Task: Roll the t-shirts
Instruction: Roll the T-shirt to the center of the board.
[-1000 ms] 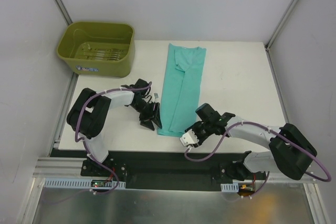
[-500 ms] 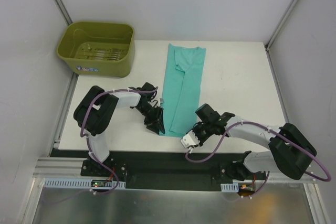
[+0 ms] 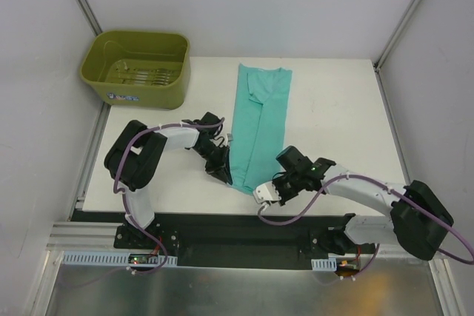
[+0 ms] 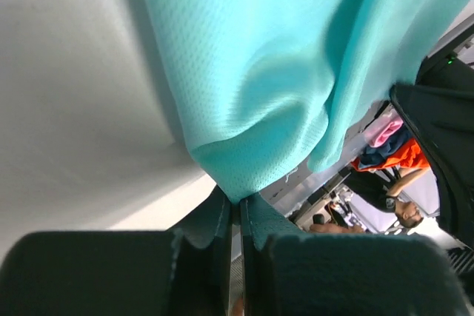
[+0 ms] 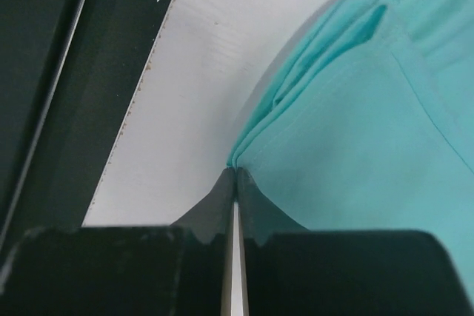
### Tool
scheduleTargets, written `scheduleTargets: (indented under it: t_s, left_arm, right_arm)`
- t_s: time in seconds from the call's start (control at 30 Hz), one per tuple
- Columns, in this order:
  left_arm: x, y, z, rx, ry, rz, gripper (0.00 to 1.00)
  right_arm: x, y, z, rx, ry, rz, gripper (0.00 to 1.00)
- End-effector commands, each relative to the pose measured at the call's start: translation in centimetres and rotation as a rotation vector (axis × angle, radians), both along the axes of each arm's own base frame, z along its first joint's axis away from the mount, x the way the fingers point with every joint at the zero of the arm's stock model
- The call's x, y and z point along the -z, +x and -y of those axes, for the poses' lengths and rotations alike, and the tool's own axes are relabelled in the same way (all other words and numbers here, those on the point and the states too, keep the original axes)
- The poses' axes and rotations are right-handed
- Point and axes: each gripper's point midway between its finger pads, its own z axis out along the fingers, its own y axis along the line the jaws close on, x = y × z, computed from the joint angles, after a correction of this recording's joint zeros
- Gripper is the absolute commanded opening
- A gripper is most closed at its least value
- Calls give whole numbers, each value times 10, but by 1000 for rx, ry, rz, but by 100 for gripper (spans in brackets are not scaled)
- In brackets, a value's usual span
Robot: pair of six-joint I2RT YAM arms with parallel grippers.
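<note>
The teal-green t-shirt (image 3: 259,120) lies folded into a long narrow strip running from the table's far side toward the near edge. My left gripper (image 3: 227,174) is at the strip's near left corner. In the left wrist view the gripper (image 4: 239,209) is shut on a pinch of the t-shirt (image 4: 259,72), which bunches up above the tips. My right gripper (image 3: 268,185) is at the near right corner. In the right wrist view it (image 5: 235,175) is shut on the layered edge of the t-shirt (image 5: 370,123). The near end is drawn in narrower than the far end.
An olive-green plastic tub (image 3: 137,64) stands at the table's far left corner. The white table (image 3: 333,123) has bare surface to the right of the shirt. A dark rail (image 3: 222,227) runs along the near edge, just on the near side of both grippers.
Both grippers have gone from open to shut on the shirt's near end. The left gripper moved right to reach the edge, and the near end has drawn narrower.
</note>
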Motion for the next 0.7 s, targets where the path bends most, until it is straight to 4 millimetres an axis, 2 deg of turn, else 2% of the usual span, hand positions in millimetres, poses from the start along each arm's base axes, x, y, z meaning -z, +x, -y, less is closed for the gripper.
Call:
scheduleTargets:
  t_s: [0.0,0.13,0.27,0.37,0.43,0.47,0.67]
  left_arm:
    - [-33,13,15,23,-85,92,0]
    - [-48,21,17,17,-111,136,0]
    - [-64,32,21,7,-135,169,0]
    - [-77,49,23,-9,-137,208,0]
    - [-76,56,23,-17,-127,211,0]
    - [-79,65,24,-26,-122,235,0]
    - [-74,92,18,-65,-59,253,0]
  right_arm:
    - [-40,2,-1,222,44,-115,2]
    - [-61,27,-1,380,80,-135,1]
    - [-72,55,5,472,94,-126,1]
    - [-78,79,9,547,98,-128,1]
    - [-81,92,11,577,106,-127,1]
    - [-84,100,8,579,110,-120,1]
    - [-82,124,11,618,95,-107,1]
